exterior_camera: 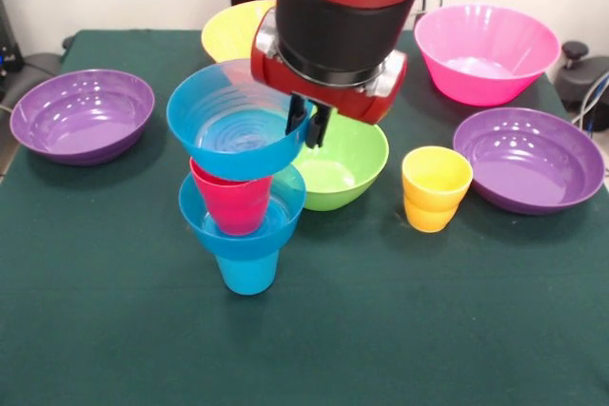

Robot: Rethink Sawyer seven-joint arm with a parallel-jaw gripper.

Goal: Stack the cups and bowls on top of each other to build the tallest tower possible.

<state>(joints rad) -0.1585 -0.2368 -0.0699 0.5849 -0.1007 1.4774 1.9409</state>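
Blue cup [247, 271] at tower [240, 197] base looks narrow; hand [310, 126] pinches upper blue bowl [236, 121] rim, tilted on red cup [234, 199] — likely topple w/ off-centre release.

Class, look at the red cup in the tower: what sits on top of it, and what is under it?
On the red cup sits a tilted blue bowl, its rim pinched by the gripper. Under it: a second blue bowl on the blue cup. The red cup's base and inside are hidden.
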